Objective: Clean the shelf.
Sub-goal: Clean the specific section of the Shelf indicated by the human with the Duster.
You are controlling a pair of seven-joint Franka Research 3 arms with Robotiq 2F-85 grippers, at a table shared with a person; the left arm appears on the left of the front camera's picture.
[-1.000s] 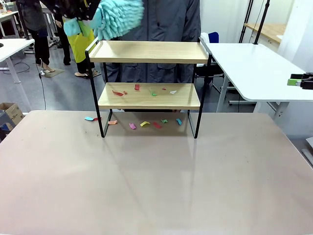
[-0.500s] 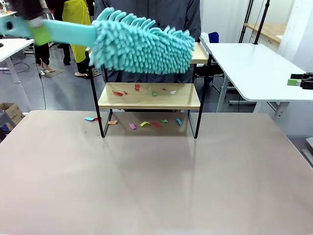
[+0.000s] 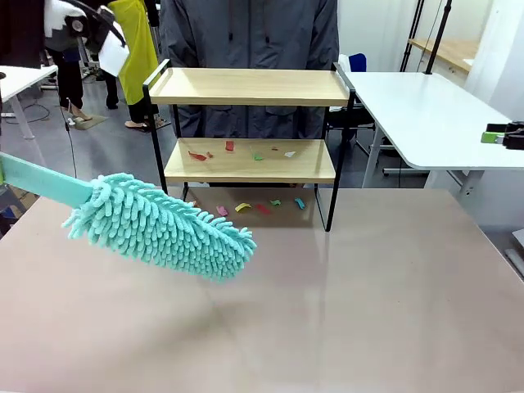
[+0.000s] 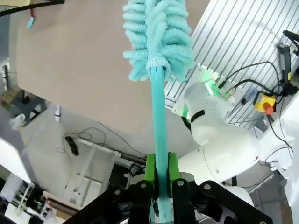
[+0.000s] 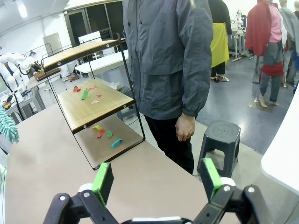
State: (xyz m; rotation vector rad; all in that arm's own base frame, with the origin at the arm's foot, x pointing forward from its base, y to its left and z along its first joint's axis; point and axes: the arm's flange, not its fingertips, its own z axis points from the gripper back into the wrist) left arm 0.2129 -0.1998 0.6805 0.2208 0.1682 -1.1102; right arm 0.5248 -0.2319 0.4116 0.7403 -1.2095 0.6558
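My left pincer is clamped on the flat teal handle of a chenille duster, with a green pad pressed to each side of it. In the front view the fluffy head hangs at centre-left, tilted down toward the right over the beige tabletop. I cannot tell whether it touches the surface.

The shelf stands at upper centre, on the far side of the tabletop, with the duster head below and to the left of it and not touching it. Its top board is bare. The lower board carries small red, green and white paper scraps, and more coloured scraps lie on the tabletop under the frame. A person in a grey jacket stands right behind the shelf.

My right pincer is spread wide, with nothing between its fingers. Its own view has the shelf at upper left, the person at centre and a black stool at right.
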